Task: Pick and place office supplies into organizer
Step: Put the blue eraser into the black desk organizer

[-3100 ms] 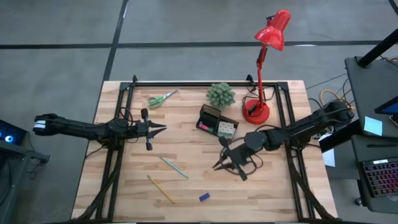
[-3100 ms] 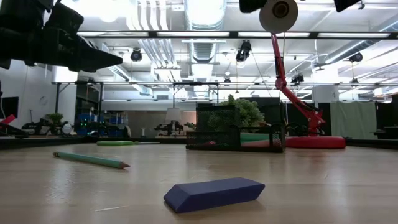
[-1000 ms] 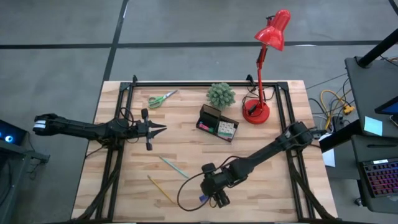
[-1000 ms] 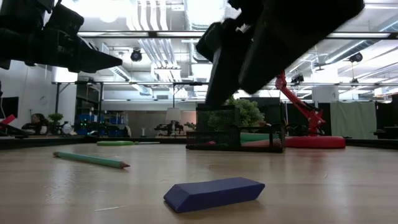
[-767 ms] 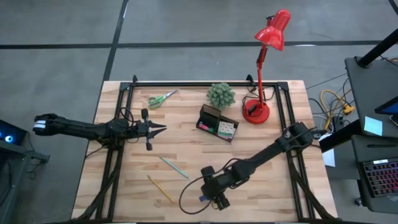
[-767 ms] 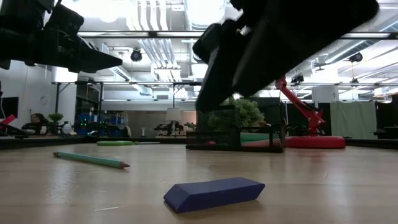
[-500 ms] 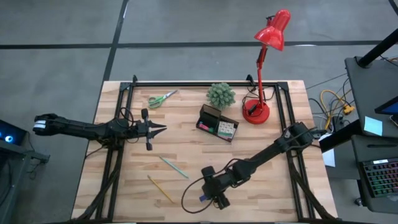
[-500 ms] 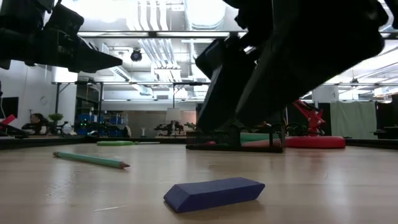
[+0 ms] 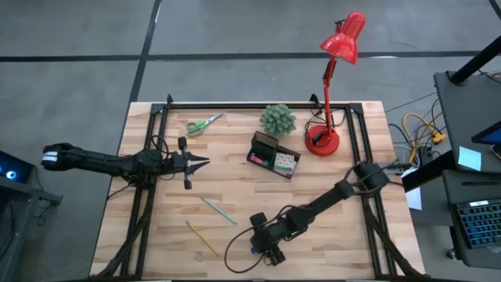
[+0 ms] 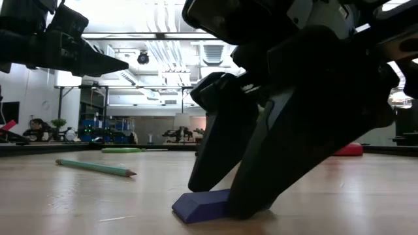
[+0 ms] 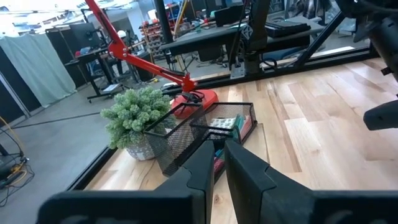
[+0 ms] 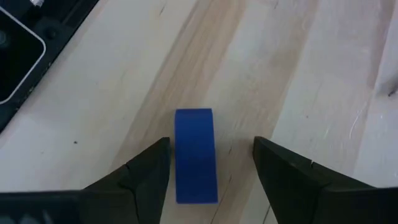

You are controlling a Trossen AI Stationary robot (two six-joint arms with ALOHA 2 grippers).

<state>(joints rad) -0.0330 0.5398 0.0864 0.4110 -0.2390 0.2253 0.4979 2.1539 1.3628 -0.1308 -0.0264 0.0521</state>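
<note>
A small blue eraser (image 12: 195, 155) lies flat on the wooden table near its front edge. My right gripper (image 12: 211, 142) is open and slants down over it, with one finger on each side of the eraser's long sides and a narrow gap to each. In the low view the fingers (image 10: 261, 170) reach down to the table around the eraser (image 10: 198, 204). My left gripper (image 9: 200, 162) is shut and hangs level above the table's left half with nothing in it. The black mesh organizer (image 9: 274, 156) stands at centre back.
Green-handled scissors (image 9: 203, 124) lie at the far left. A teal pen (image 9: 219, 210) and a yellow pencil (image 9: 203, 238) lie left of the eraser. A spiky potted plant (image 9: 278, 120) and a red desk lamp (image 9: 322, 139) stand behind and to the right of the organizer.
My right gripper has sunk toward the table and come down around the blue eraser, having opened. It also shifted slightly toward the near edge. The eraser has stayed where it was.
</note>
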